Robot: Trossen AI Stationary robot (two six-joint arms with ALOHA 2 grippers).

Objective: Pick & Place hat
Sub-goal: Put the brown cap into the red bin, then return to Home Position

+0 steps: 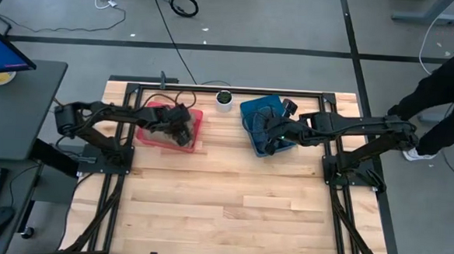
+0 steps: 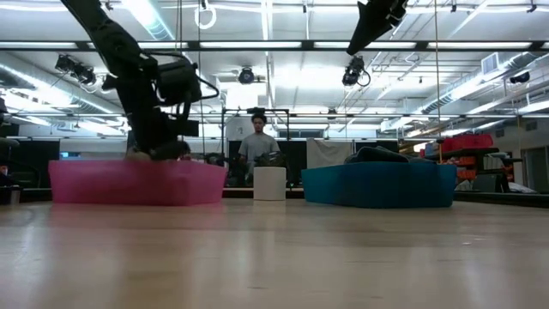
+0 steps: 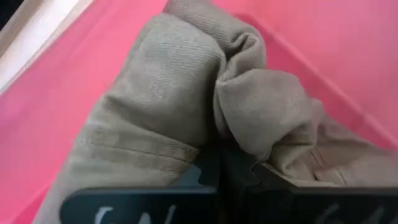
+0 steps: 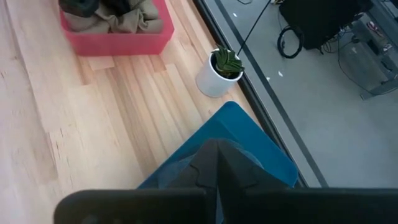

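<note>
A tan cloth hat (image 3: 161,93) lies bunched in the pink bin (image 1: 153,135) at the table's far left. My left gripper (image 3: 221,165) is down inside that bin (image 2: 137,182), shut on the hat. The right wrist view shows the same hat (image 4: 124,18) in the pink bin from afar. My right gripper (image 4: 217,165) is shut and hangs high over the blue bin (image 1: 255,109), touching nothing. A dark grey-blue cloth thing (image 2: 377,154) sits in the blue bin (image 2: 377,187), showing above its rim. My left gripper pinches a raised fold of the tan hat (image 3: 239,140) between its two fingers, where the cloth bunches up in several layers. The fingers come from above, slanting down into the bin. The hat's lower parts (image 3: 99,174) lie on the pink bin's floor.
A white pot with a small green plant (image 1: 224,100) stands at the far edge between the two bins. The near half of the wooden table (image 1: 230,213) is bare. A person (image 2: 257,142) stands beyond the far edge; another person (image 1: 447,92) is at the table's right.
</note>
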